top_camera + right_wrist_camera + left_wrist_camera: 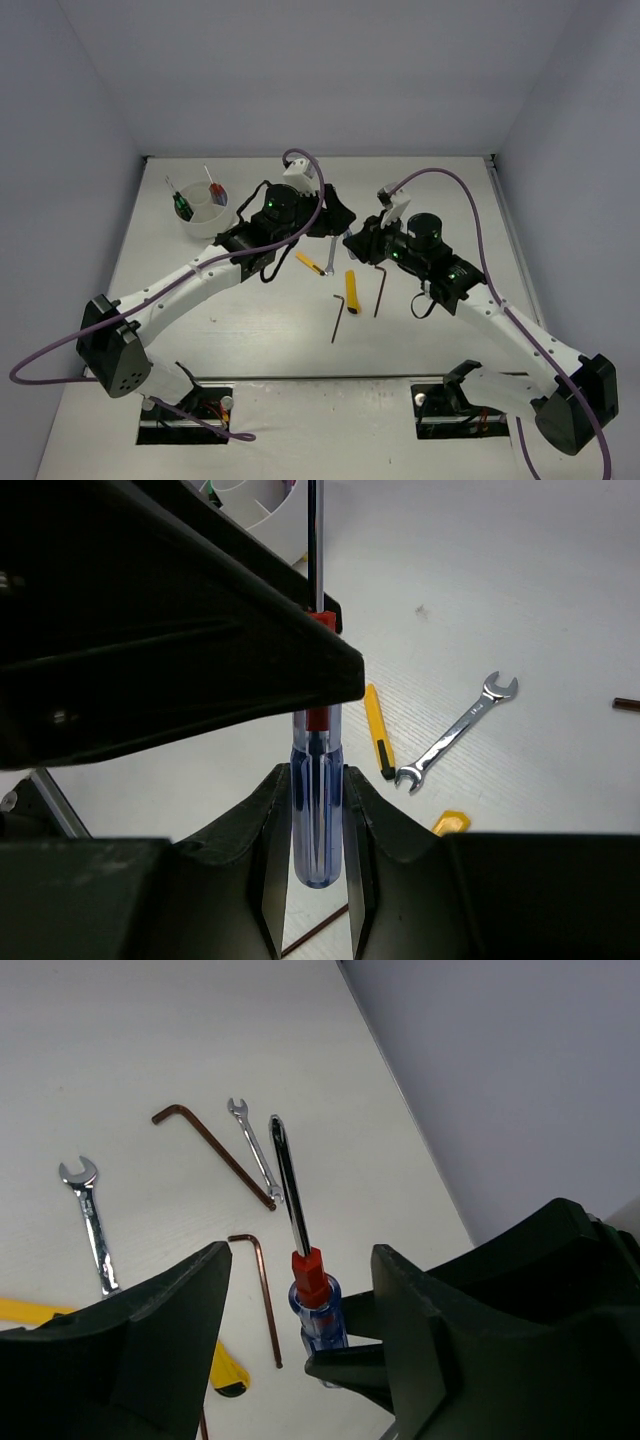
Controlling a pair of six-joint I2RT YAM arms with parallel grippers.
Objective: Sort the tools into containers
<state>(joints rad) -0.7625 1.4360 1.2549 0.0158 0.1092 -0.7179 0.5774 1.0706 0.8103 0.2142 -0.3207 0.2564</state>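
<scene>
Fingers of the right hand [318, 810] clamp a blue-handled screwdriver [316, 820]; left hand [300, 1310] spread open around it.

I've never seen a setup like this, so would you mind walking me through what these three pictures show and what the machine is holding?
These are two white robot arms bolted at the near edge of a table, each ending in a two-finger hand. The wide picture comes from a fixed camera above and behind them; the other two come from cameras on each wrist, so the dark shapes filling those views are the fingers themselves.

The right hand is shut on a blue-handled screwdriver, shaft pointing up. The left hand is open around that same screwdriver, apparently for a handover, though I cannot tell which way.

On the table lie two silver wrenches, brown L-shaped hex keys and two yellow knives. The white cup at the far left already holds two screwdrivers.
</scene>
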